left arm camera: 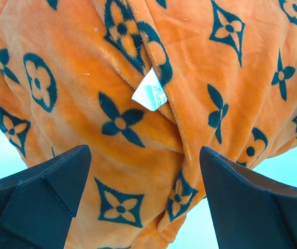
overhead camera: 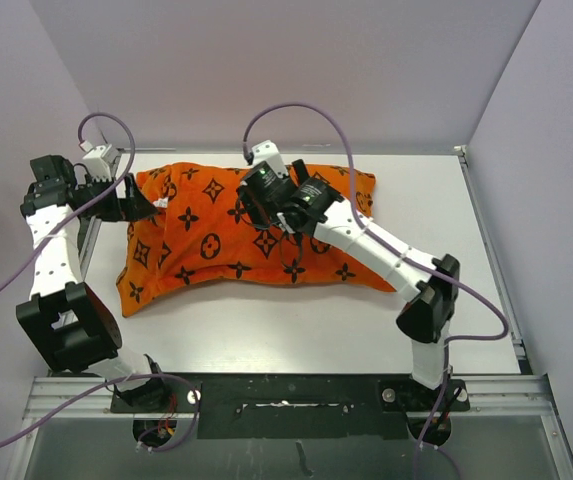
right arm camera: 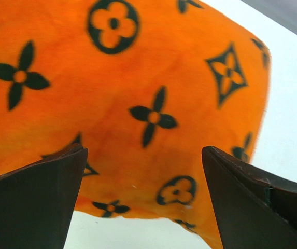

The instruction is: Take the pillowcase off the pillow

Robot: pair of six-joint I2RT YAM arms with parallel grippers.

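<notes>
The orange pillowcase (overhead camera: 226, 240) with dark flowers and stars lies across the table with the pillow inside it. The pillow itself is hidden; only a small white tag (left arm camera: 150, 96) pokes out at a fabric overlap. My left gripper (overhead camera: 149, 207) is at the pillowcase's left end, open, with its fingers on either side of the overlap fold (left arm camera: 144, 153). My right gripper (overhead camera: 255, 207) hovers over the top middle of the pillowcase, open, with orange fabric (right arm camera: 153, 119) between its fingers (right arm camera: 144, 151). Neither is shut on the fabric.
The white table (overhead camera: 296, 330) is bounded by grey walls at the back and both sides. A metal rail (overhead camera: 486, 250) runs along the right edge. Purple cables (overhead camera: 336, 130) loop above both arms. The arm bases sit on the near rail (overhead camera: 286, 395).
</notes>
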